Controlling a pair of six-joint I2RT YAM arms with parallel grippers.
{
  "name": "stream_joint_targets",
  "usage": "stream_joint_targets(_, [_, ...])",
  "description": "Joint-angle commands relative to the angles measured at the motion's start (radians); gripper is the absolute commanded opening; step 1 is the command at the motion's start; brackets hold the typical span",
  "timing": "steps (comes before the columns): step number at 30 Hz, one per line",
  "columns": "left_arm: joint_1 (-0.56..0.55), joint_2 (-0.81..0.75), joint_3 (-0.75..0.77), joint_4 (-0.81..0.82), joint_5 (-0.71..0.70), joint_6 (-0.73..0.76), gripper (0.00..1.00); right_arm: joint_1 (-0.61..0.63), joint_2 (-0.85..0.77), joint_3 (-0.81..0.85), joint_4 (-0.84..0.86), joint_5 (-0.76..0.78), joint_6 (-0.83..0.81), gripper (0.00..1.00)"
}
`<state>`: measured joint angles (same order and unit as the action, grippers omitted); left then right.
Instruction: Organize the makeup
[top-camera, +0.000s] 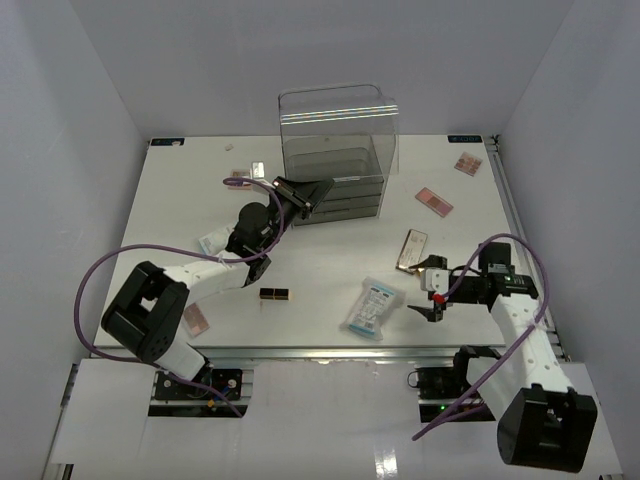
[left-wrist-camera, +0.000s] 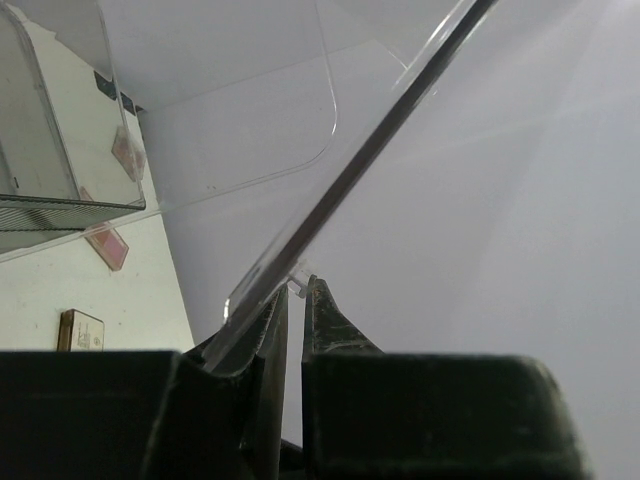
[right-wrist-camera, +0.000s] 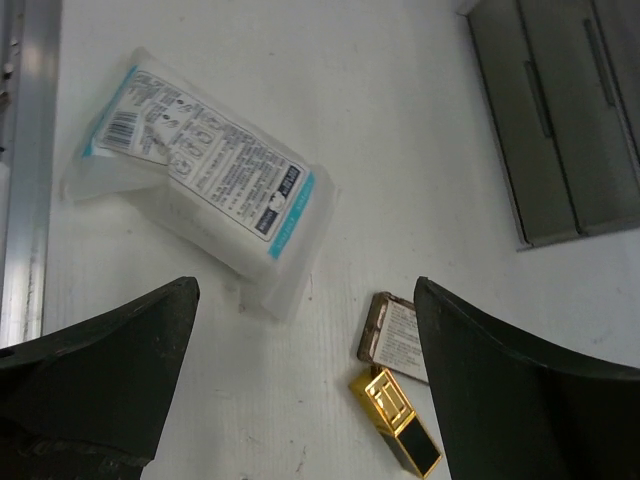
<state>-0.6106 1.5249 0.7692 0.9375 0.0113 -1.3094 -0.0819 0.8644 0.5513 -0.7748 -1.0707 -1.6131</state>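
My left gripper (top-camera: 305, 195) is at the front left corner of the clear acrylic drawer box (top-camera: 335, 150). In the left wrist view the gripper (left-wrist-camera: 297, 285) is shut on a small clear tab at the edge of a clear panel (left-wrist-camera: 330, 205). My right gripper (top-camera: 425, 292) is open and empty, low over the table. Between its fingertips (right-wrist-camera: 305, 290) lie a pale-blue sachet packet (right-wrist-camera: 200, 180), a black-and-gold lipstick (right-wrist-camera: 395, 420) and a gold compact (right-wrist-camera: 395, 335). The sachet (top-camera: 372, 307) and compact (top-camera: 411, 250) also show from above. Another lipstick (top-camera: 274, 294) lies mid-table.
Pink palettes lie at the right (top-camera: 434, 201), the back right (top-camera: 467, 163) and the front left (top-camera: 195, 320). Small items (top-camera: 250, 172) lie left of the box. The box's grey drawers (right-wrist-camera: 560, 120) show in the right wrist view. A purple cable (top-camera: 100, 270) loops left.
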Motion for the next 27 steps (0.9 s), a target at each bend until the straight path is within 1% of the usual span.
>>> stream_joint_targets(1, [0.005, -0.043, 0.051, 0.093, 0.004, 0.01, 0.0, 0.119, 0.116, 0.088, -0.22, 0.105, -0.474, 0.92])
stream_joint_targets(4, [0.005, -0.041, 0.053, 0.096, 0.004, 0.008, 0.0, 0.223, 0.153, 0.081, -0.172, 0.162, -0.453, 0.92])
stream_joint_targets(8, [0.006, -0.04, 0.056, 0.103, 0.004, 0.001, 0.0, 0.354, 0.166, 0.042, -0.001, 0.243, -0.334, 0.92])
stream_joint_targets(13, [0.006, -0.046, 0.056, 0.101, 0.007, -0.004, 0.0, 0.46, 0.232, 0.03, 0.161, 0.295, -0.228, 0.89])
stream_joint_targets(17, [0.006, -0.049, 0.073, 0.088, 0.01, 0.004, 0.0, 0.511, 0.296, 0.028, 0.279, 0.365, -0.16, 0.83])
stream_joint_targets(20, [0.006, -0.049, 0.086, 0.078, 0.019, 0.009, 0.0, 0.531, 0.352, 0.033, 0.317, 0.397, -0.138, 0.75])
stream_joint_targets(25, [0.007, -0.056, 0.107, 0.063, 0.033, 0.026, 0.0, 0.553, 0.378, 0.013, 0.366, 0.395, -0.115, 0.65])
stream_joint_targets(27, [0.01, -0.059, 0.11, 0.063, 0.035, 0.027, 0.0, 0.56, 0.378, 0.012, 0.367, 0.391, -0.105, 0.58])
